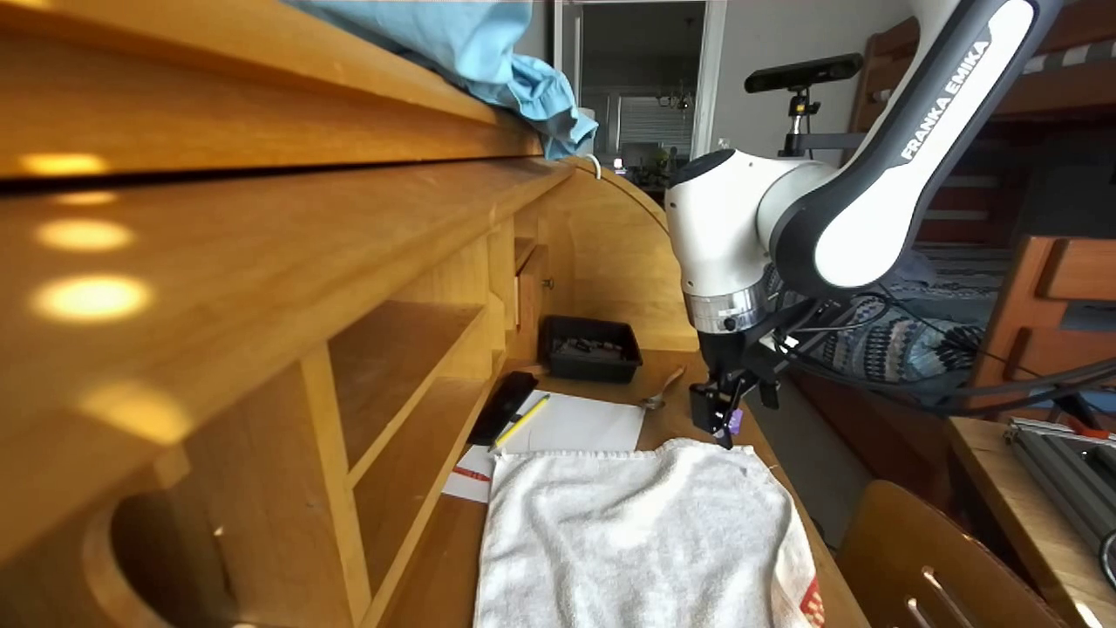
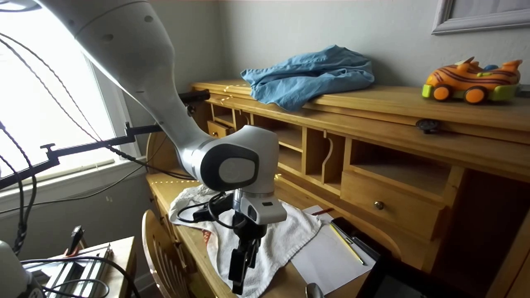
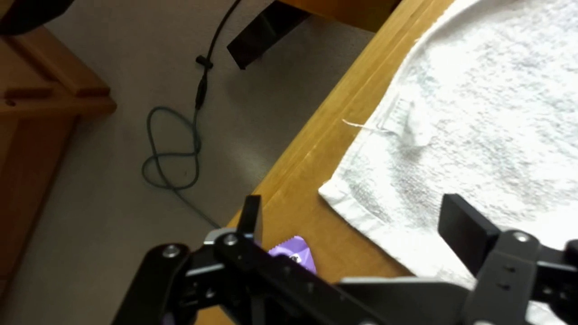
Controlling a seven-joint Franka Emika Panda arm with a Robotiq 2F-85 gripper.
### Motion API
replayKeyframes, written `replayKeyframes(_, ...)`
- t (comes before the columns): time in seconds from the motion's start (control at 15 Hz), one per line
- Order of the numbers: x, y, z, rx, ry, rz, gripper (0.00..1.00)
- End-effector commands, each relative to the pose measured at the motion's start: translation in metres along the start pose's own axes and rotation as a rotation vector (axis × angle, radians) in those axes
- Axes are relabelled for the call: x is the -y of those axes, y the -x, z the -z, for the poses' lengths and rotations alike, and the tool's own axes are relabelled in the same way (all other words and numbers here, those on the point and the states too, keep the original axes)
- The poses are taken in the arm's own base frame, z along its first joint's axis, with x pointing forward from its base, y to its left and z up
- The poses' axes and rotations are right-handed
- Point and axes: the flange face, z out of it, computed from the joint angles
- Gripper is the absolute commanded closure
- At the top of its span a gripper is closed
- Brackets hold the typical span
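My gripper (image 3: 356, 212) stands open, its two black fingers spread wide with nothing between them. It hangs over the corner of a white towel (image 3: 487, 135) that lies on the wooden desk. In the wrist view one finger (image 3: 251, 216) is over the desk's front edge, the other (image 3: 467, 230) over the towel. A small purple packet (image 3: 295, 248) rests on the desk near the first finger, partly hidden by the gripper's linkage. In an exterior view the packet (image 1: 737, 422) shows just behind the gripper (image 1: 717, 427). The towel (image 1: 636, 532) spreads across the desktop, slightly wrinkled.
Beside the towel lie white paper (image 1: 584, 427), a yellow pencil (image 1: 523, 421), a black case (image 1: 504, 406) and a spoon (image 1: 664, 390). A black tray (image 1: 593, 371) stands farther back. Wooden cubbies (image 2: 323, 153) line the desk's rear; a chair (image 2: 165, 248) is at its front edge.
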Motion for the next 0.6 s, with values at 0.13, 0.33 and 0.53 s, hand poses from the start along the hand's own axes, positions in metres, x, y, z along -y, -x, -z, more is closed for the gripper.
replayKeyframes(0.13, -0.008, 0.005, -0.004, -0.017, 0.01, -0.045, 0.0)
replayKeyframes(0.33, -0.002, 0.003, -0.008, -0.03, 0.015, -0.047, 0.0)
replayKeyframes(0.53, 0.002, 0.001, -0.017, -0.046, 0.018, -0.044, 0.0)
